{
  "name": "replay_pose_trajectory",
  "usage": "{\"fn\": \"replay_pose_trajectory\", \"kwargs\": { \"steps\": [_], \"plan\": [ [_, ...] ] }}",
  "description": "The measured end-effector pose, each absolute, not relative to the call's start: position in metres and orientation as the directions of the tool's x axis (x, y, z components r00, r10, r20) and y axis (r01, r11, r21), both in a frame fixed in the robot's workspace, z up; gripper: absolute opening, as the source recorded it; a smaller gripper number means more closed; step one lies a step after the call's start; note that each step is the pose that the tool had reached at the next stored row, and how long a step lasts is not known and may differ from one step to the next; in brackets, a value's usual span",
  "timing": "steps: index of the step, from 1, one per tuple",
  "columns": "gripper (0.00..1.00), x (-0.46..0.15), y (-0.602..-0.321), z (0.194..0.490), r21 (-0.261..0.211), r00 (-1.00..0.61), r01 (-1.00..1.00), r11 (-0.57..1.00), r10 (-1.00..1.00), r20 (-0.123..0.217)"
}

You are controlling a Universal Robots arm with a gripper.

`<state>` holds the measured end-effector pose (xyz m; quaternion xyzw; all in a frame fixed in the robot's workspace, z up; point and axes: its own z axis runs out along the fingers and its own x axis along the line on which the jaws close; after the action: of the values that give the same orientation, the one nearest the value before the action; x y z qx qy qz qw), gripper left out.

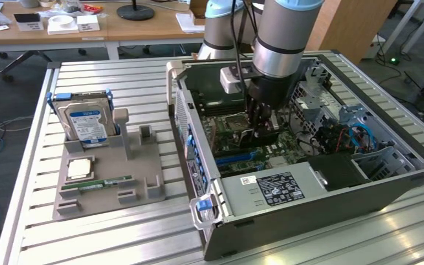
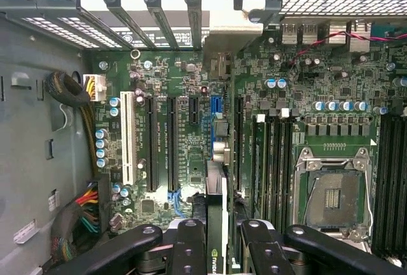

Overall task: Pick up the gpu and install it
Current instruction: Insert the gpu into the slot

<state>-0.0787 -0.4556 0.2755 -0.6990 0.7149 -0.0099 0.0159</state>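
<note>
The gpu (image 2: pixel 217 214) is a thin black card seen edge-on, with a green logo near my wrist and a silvery end piece (image 2: pixel 220 142) at its far end. My gripper (image 2: pixel 219 249) is shut on it, one black finger (image 2: pixel 189 244) on each side. The card hangs just above the green motherboard (image 2: pixel 191 71), lined up along the expansion slots, near the long blue slot; I cannot tell whether it touches. In the exterior view my gripper (image 1: pixel 263 126) reaches straight down into the open computer case (image 1: pixel 411 160), near the middle of the board.
Long black slots (image 2: pixel 170 141) and a white slot (image 2: pixel 127 144) lie beside the card, with the CPU socket (image 2: pixel 334 192) on the other side. Outside the case, at the exterior view's left, a grey tray (image 1: pixel 146 165) holds a hard drive (image 1: pixel 86 124), a CPU (image 1: pixel 79 167) and a RAM stick (image 1: pixel 97 184).
</note>
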Motion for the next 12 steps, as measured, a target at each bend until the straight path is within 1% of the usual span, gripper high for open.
{"fn": "replay_pose_trajectory", "kwargs": {
  "steps": [12],
  "plan": [
    [0.26,-0.0803,-0.4557,0.2711,-0.036,-0.019,-0.999,0.020,-1.000,-0.006]
  ]
}}
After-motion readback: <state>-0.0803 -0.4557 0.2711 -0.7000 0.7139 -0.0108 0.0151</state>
